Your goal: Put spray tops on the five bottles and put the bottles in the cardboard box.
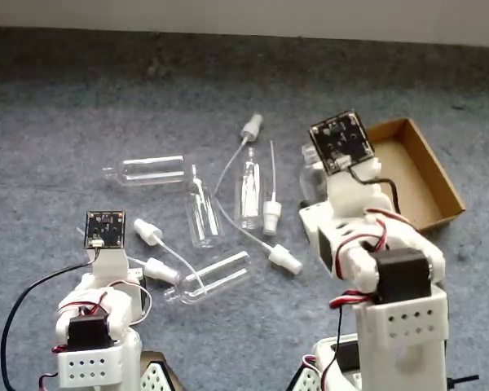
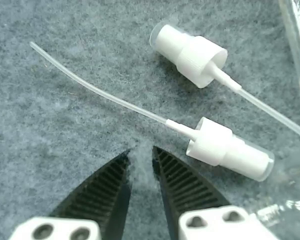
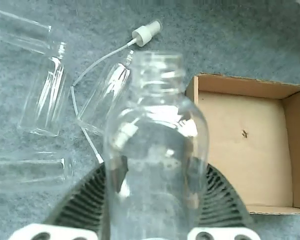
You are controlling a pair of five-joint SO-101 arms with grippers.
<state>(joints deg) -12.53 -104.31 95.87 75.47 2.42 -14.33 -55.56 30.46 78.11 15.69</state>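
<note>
Clear glossy plastic bottle point(image 3: 155, 150); smooth white plastic spray top point(image 2: 200, 52); matt brown cardboard box point(image 3: 240, 160); bench point(image 1: 65, 106) in rough grey felt.

held bottle point(image 3: 152, 150) cut off at its base, cardboard box point(image 3: 240, 150) clipped at one side, second bottle point(image 2: 297, 45) mostly cropped

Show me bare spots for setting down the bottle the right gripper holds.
Free: the cardboard box floor, and the carpet left of the leftmost lying bottle. Crowded: the middle between the arms, strewn with bottles and spray tops.
</note>
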